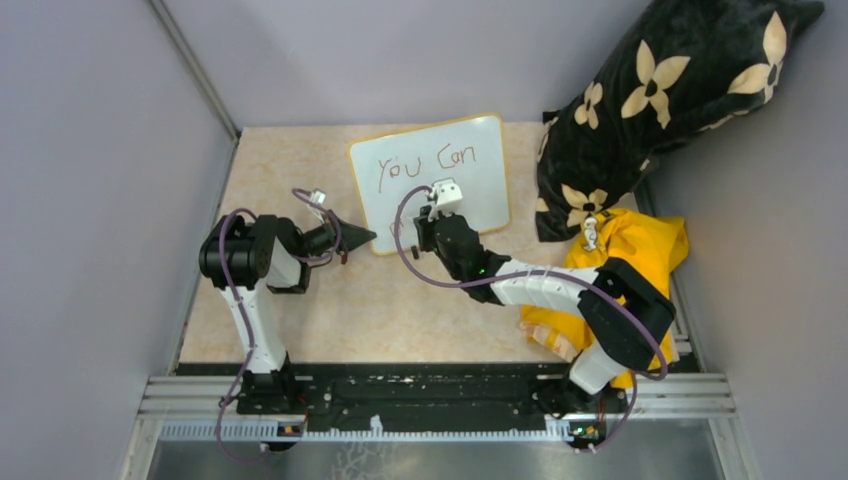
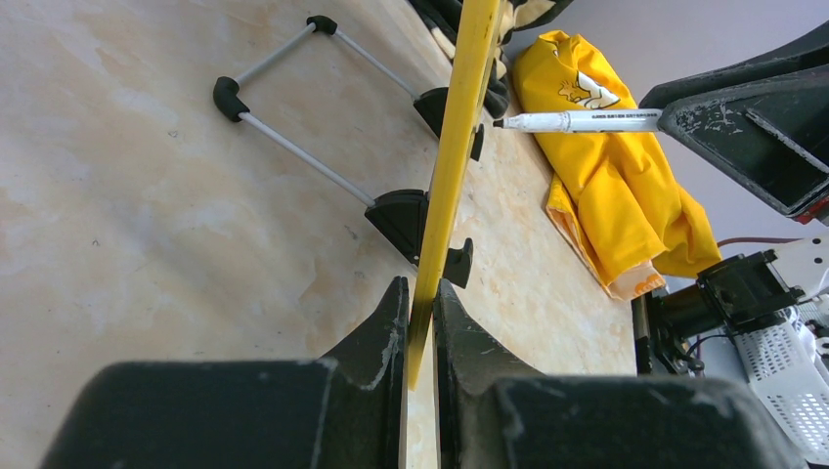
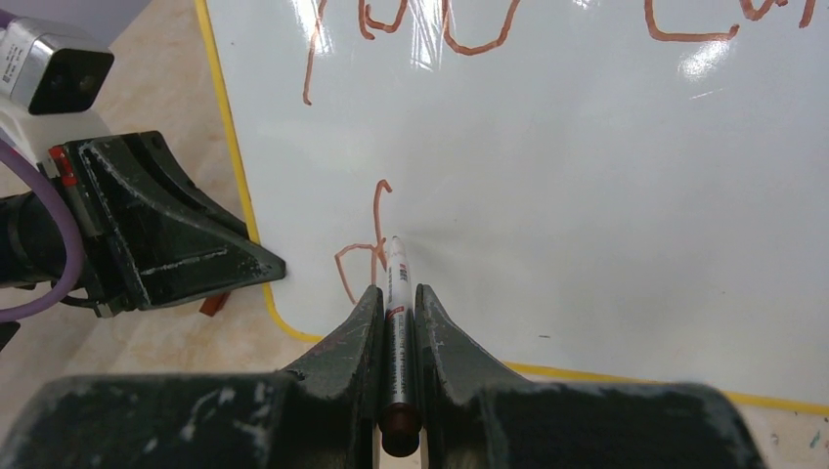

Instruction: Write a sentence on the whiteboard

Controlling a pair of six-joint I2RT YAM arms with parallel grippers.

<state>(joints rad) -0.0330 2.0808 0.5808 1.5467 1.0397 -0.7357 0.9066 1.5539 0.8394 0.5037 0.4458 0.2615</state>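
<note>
My right gripper (image 3: 393, 293) is clamped on a white marker (image 3: 395, 342). The marker lies lengthwise between the fingers and points away from the arm at the whiteboard (image 1: 482, 175). Its tip looks to be touching the surface at the end of a short reddish-brown stroke.

From above, that wrist covers the near part of the whiteboard, so I can only read the writing (image 1: 425, 160) "You Can" on the top line. The right wrist camera cuts that line off at the top. Below it are a few strokes I cannot read as letters.

The right arm reaches far and left across the table (image 1: 300, 300), bent at the elbow over a yellow cloth (image 1: 650, 240). The left arm is folded, its forearm pointing right.

My left gripper (image 2: 420, 303) is pinched on the whiteboard's yellow frame at the near left corner. From there I see the whiteboard edge-on, with a wire stand (image 2: 293, 147) behind it.

The whiteboard sits at the far middle of the table, long side running left to right, its face toward the arms. A dark flowered pillow (image 1: 650, 90) lies to its right.
</note>
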